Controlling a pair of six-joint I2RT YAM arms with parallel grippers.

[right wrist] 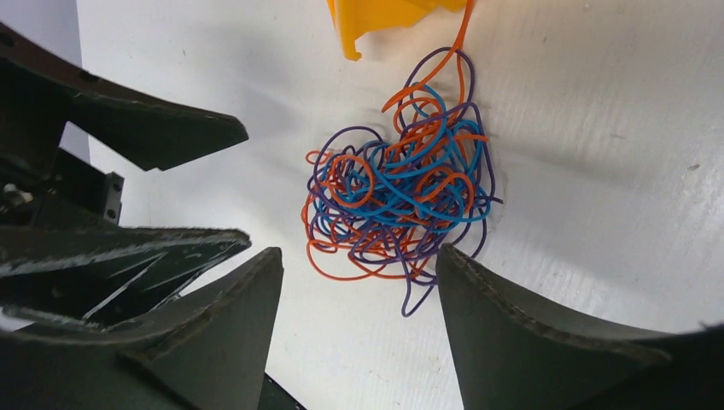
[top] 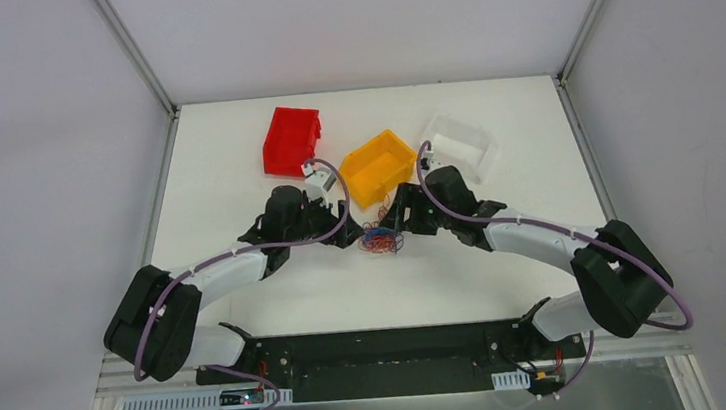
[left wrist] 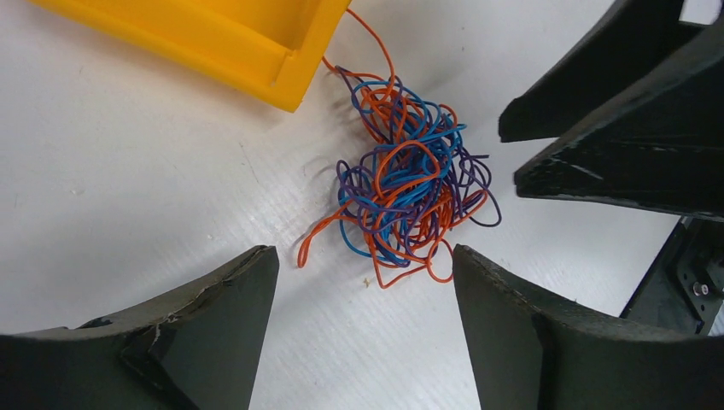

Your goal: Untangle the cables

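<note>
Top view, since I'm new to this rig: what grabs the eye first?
A knotted ball of blue, orange and purple cables lies mid-table, just beside the yellow bin. The left hand and right hand sit beside it, both open, empty. A red bin and a white bin flank the yellow one.

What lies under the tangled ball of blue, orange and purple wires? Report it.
Through the loops of the wire tangle, bare white tabletop shows; the dense core hides the rest.

Blue, orange and purple cables (left wrist: pixel 410 184) beside a yellow bin (left wrist: pixel 256 43) on a white table (left wrist: pixel 128 188).
</note>
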